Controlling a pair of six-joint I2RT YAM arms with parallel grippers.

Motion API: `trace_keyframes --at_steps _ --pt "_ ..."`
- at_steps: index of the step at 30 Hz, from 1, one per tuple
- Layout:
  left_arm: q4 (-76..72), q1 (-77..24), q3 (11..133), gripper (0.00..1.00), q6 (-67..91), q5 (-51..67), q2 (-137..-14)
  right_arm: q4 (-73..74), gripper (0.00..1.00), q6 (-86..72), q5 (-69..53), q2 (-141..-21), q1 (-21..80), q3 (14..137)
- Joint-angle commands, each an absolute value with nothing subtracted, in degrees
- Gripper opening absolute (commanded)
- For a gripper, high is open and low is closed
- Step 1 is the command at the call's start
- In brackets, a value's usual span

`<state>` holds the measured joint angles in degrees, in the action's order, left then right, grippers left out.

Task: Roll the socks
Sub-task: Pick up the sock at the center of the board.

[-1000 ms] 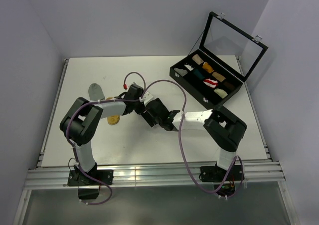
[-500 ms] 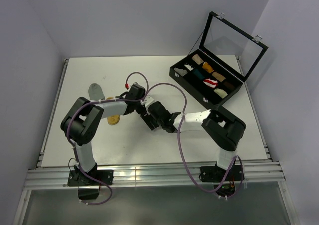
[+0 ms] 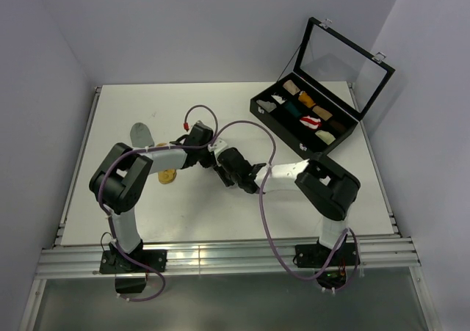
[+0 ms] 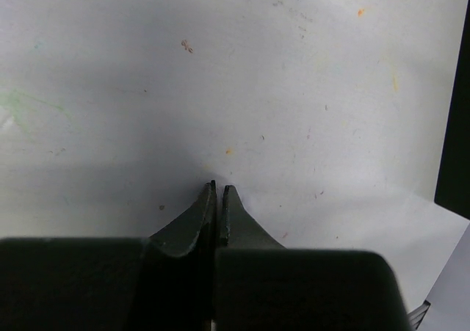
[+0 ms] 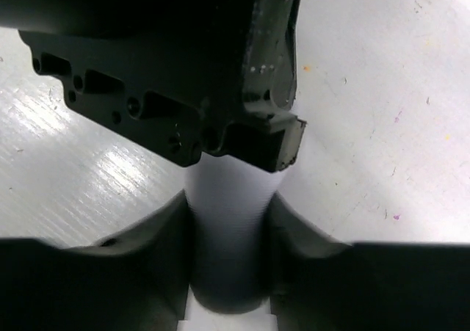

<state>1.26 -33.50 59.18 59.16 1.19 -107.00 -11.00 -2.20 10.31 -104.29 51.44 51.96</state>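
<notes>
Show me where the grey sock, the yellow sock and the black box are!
grey sock [image 3: 141, 133]: top view, middle of the sock.
yellow sock [image 3: 168, 176]: top view, its visible middle.
black box [image 3: 279, 130]: top view, its front wall.

Grey sock [image 3: 141, 134]: short, flat, unrolled, on the left part of the surface. Mustard-yellow sock [image 3: 167, 176]: short, also flat on the surface, near the grey one and on its near side, apart from it, only partly visible. White sock [image 5: 226, 228]: ribbed fabric, bunched into a rounded column shape, wedged between the right fingers [image 5: 163, 224] and touching both. Cuff stripes not visible. Hidden in the top view.
</notes>
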Motion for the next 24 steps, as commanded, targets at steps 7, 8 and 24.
trace_keyframes --at_steps 7,8,24 --pt "5.36 -34.11 58.88 0.1 57.66 0.97 -105.82 -1.23 0.0 -6.33 5.11 -109.43 51.07 52.83" --pt "5.45 -33.84 58.97 0.16 57.83 0.88 -105.47 -1.4 0.0 -6.85 4.58 -108.73 50.28 52.39" --pt "15.72 -22.34 70.48 0.79 57.04 -2.9 -90.46 2.54 0.0 -7.73 0.26 -88.43 42.99 50.62"
